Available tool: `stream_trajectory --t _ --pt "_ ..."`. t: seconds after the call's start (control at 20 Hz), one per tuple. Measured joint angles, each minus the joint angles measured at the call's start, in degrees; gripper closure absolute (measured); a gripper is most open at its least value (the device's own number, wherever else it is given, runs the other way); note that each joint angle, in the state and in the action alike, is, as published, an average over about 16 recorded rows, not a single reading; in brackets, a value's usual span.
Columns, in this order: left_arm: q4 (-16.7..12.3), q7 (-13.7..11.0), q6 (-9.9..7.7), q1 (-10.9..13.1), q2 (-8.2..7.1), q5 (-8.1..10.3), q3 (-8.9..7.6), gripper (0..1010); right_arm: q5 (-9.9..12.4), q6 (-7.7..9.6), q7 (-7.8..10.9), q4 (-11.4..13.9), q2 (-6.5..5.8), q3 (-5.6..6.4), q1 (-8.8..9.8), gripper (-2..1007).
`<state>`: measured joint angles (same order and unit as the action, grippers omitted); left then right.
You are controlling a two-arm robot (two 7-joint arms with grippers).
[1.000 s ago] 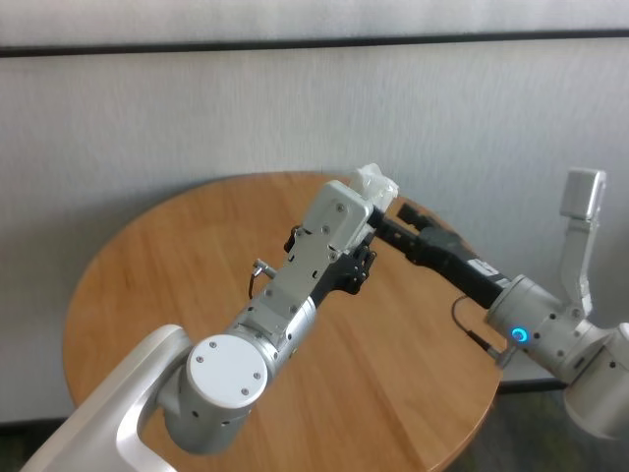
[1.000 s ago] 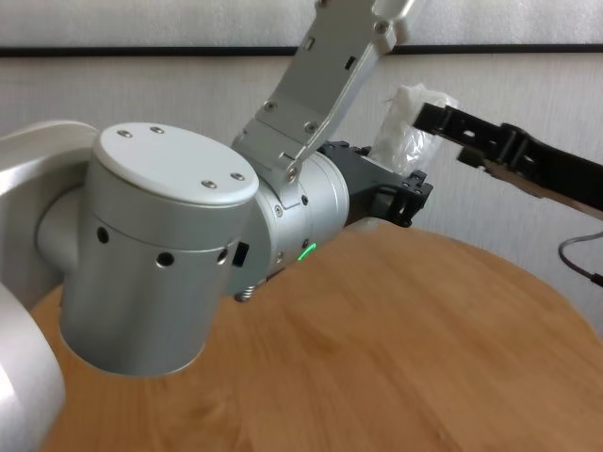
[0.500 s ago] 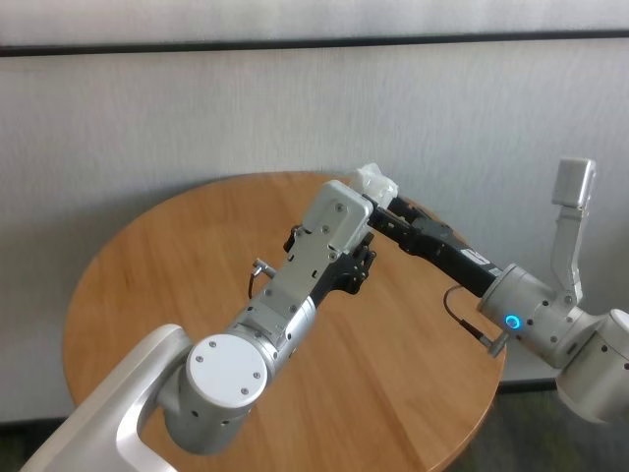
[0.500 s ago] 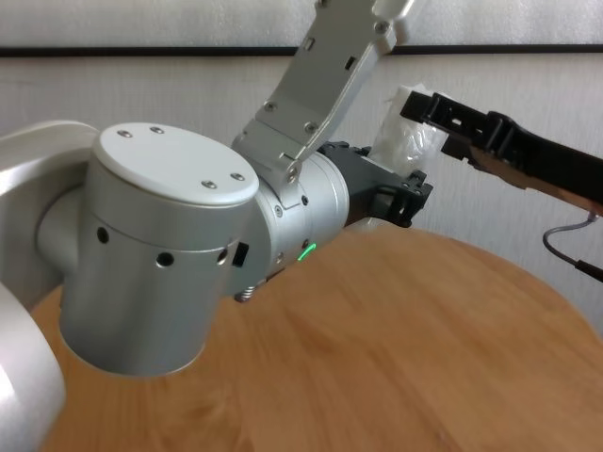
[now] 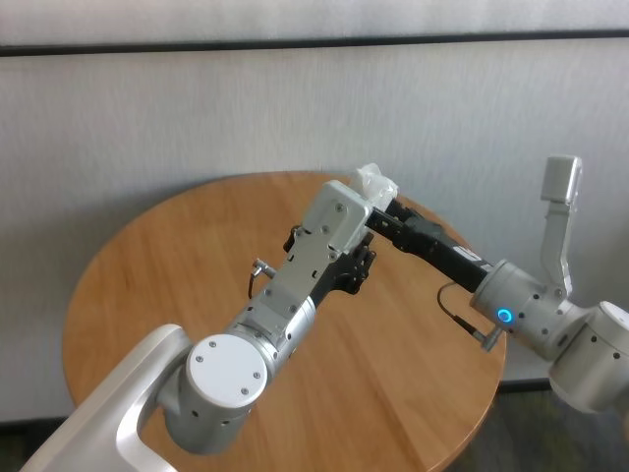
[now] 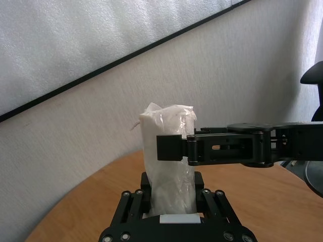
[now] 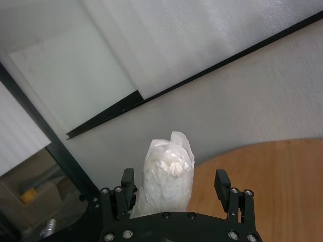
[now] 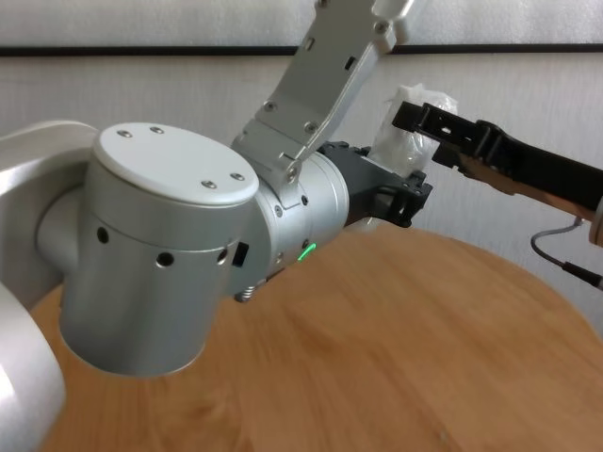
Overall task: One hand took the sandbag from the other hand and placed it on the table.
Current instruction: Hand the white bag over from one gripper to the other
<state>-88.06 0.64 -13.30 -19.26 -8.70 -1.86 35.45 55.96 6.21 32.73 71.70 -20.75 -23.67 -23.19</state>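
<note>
Head view shows the left gripper (image 6: 171, 222) holding the sandbag (image 6: 169, 156) up over the far side of the table (image 5: 177, 285), pinched by its bottom end, so its top sticks out for grabbing. The right gripper (image 7: 176, 194) has its fingers (image 7: 222, 184) wide apart around that top, not squeezing yet. This looks like the hand-over.

Count: 1 sandbag (image 6: 169, 151), white. 1 table (image 5: 197, 265), round, wooden. 2 grippers: left gripper (image 6: 174, 212), green wrist light; right gripper (image 7: 174, 199), blue wrist ring. 2 arms. No other loose items seen.
</note>
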Motion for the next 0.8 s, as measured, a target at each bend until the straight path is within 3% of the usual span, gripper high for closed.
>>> stream_trajectory --t 0.45,0.8 --pt "0.0 0.0 0.00 0.0 0.00 0.00 0.00 508 1.0 0.38 0.19 -1.6 0.04 -1.48 -1.40 4" --pt "0.0 0.0 0.00 0.0 0.00 0.00 0.00 508 1.4 0.40 -0.09 -1.9 -0.13 -1.94 -1.53 4"
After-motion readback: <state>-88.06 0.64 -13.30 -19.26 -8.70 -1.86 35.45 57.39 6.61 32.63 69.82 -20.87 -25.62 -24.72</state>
